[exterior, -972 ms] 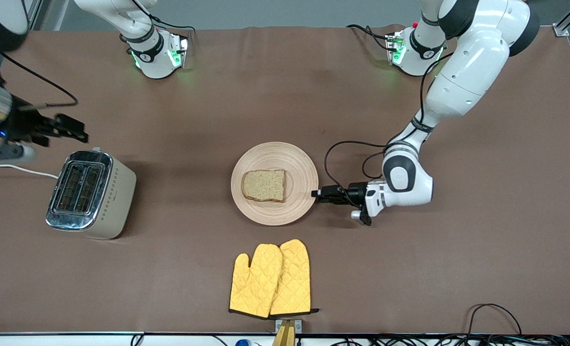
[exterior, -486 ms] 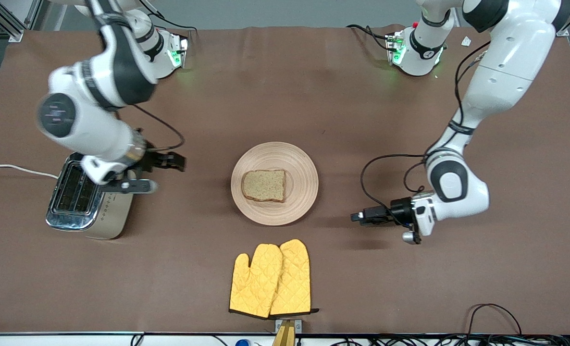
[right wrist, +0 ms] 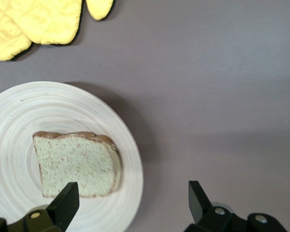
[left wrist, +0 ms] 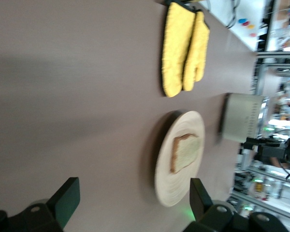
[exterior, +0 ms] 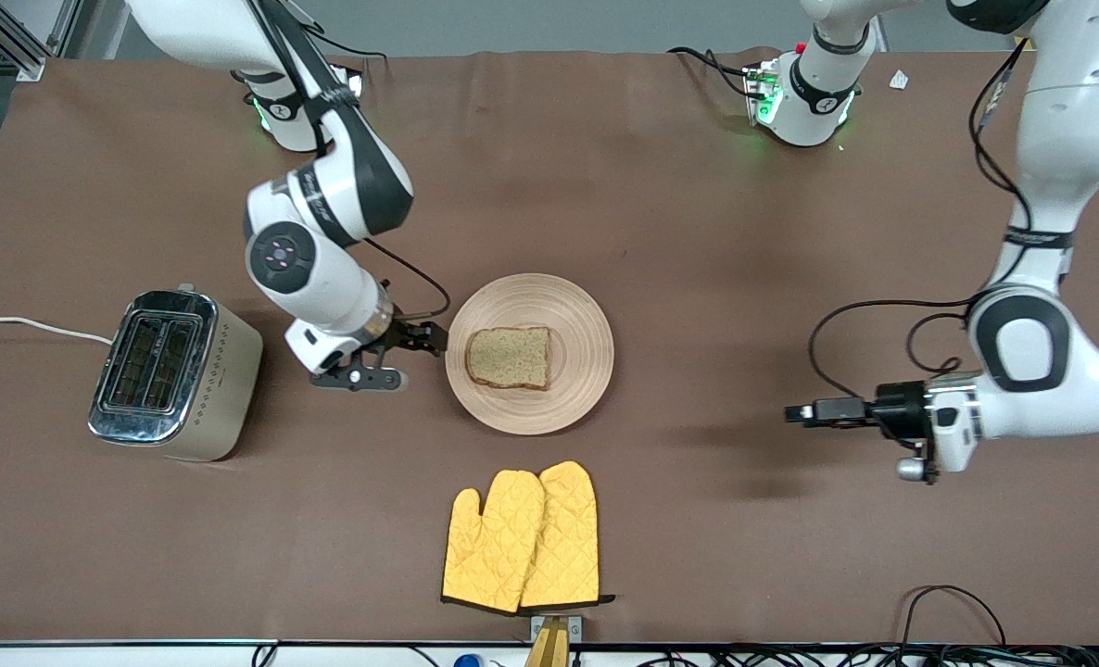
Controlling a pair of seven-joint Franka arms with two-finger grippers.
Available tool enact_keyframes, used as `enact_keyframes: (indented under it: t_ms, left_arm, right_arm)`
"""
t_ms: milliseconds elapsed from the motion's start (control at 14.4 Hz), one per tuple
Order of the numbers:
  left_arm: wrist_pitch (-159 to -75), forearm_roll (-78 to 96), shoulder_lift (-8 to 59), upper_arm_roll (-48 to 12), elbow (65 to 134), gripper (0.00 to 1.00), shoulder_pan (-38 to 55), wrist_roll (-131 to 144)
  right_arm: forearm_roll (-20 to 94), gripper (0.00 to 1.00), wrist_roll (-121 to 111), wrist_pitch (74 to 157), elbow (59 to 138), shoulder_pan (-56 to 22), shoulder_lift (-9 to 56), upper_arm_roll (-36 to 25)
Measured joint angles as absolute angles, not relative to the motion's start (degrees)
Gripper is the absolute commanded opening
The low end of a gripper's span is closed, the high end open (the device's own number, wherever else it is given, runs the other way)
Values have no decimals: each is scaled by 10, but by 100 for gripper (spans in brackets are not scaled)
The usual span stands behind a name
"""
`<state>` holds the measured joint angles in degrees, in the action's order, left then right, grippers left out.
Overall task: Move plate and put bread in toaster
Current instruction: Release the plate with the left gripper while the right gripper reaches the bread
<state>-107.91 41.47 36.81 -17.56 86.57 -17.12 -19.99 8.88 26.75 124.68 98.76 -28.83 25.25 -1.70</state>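
The round pale wooden plate point(exterior: 587, 343) lies mid-table with the brown speckled bread point(exterior: 509, 358) flat on it. The cream toaster point(exterior: 174, 375) stands toward the right arm's end, its slots empty. My right gripper point(exterior: 427, 338) is open and empty at the plate's rim on the toaster side; in the right wrist view the plate point(right wrist: 19, 111) and the bread point(right wrist: 77, 166) lie just ahead of my right gripper point(right wrist: 131, 203). My left gripper point(exterior: 798, 413) is open and empty over bare table toward the left arm's end. The left wrist view shows my left gripper point(left wrist: 134, 203), the plate point(left wrist: 174, 188), the bread point(left wrist: 186, 152) and the toaster point(left wrist: 241, 118).
A pair of yellow oven mitts point(exterior: 522, 537) lies nearer the front camera than the plate, also in the left wrist view point(left wrist: 183, 48) and the right wrist view point(right wrist: 38, 21). The toaster's white cord point(exterior: 31, 324) runs off the right arm's end of the table.
My right arm swung from above the toaster across to the plate's rim. My left gripper drew away from the plate toward its own end. Plate and bread stayed put.
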Motion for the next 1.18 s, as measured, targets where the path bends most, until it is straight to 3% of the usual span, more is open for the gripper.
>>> enact_keyframes:
  t_ms: [139,347,764,1181]
  left_arm:
    - [-1024,357,349,-175,835,100,-193,-150]
    - [-977,297,322,-175,810,100,-223,-113]
    - [-966,146,245,-186,805,100,-212,-21]
    - [-882,33,134,-186,803,100,-151,29]
  right_arm:
    - [89,89,304,1256,970,-304,287,-17]
    - [84,71,340,1257,945,-323,325,-18]
    - [76,63,350,1256,935,-334,351,-19]
    - [72,61,378,1256,935,-352,361,-20]
